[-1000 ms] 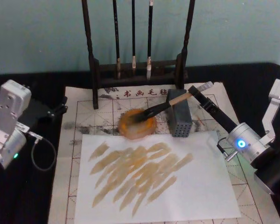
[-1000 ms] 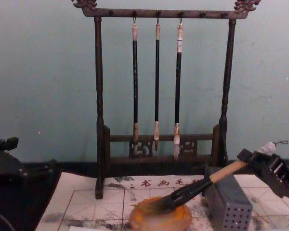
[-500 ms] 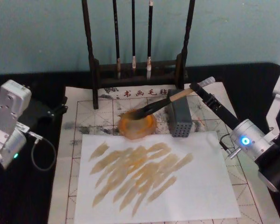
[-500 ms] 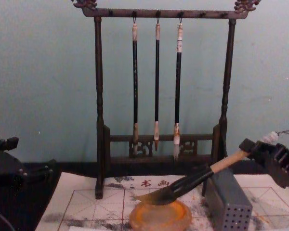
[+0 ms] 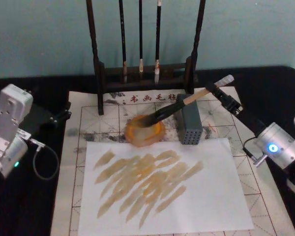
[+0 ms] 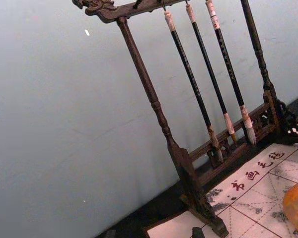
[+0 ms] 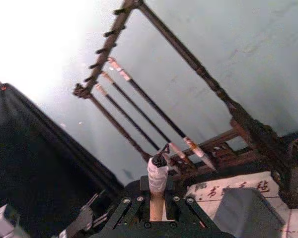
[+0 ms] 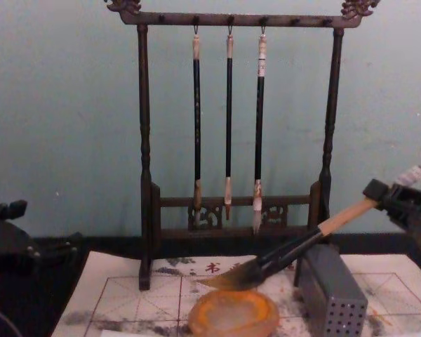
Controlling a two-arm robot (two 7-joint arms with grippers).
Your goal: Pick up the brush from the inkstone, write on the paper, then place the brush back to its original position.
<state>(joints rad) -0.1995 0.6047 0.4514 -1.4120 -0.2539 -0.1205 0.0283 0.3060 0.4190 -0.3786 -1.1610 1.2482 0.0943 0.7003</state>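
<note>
Currently gripped: the brush [image 5: 187, 100], clamped near its white-wrapped end by the right gripper [image 5: 217, 90].
Right gripper fingers: closed on the pale handle from both sides, just below the wrapping and cord loop, as the right wrist view shows; pads sit against the wood.
Right arm: reaches in from the robot's right, over the far right corner of the paper [image 5: 73, 162].
Brush attitude: slanted, with the wrapped end high and to the right and the black bristles low and to the left.
Bristles: in the chest view they hang just above the inkstone [image 5: 145, 135], apart from it, over its far side.
Handle: crosses over the top of the grey perforated block [image 5: 189, 125]; whether it touches the block cannot be told.
Inkstone: on the gridded paper near its far edge, just left of the block.
Paper: flat on the black table [image 5: 19, 211], red characters along its far edge, grey smudges around the inkstone.
White sheet [image 5: 211, 196]: lies on the paper nearer the robot, covered in slanted tan strokes.
Rack [image 5: 172, 73]: dark wooden stand at the paper's far edge, with three thin brushes [image 5: 140, 29] hanging from it.
Left gripper [image 5: 64, 114]: parked at the left, beside the paper's edge, well apart from the brush.
</note>
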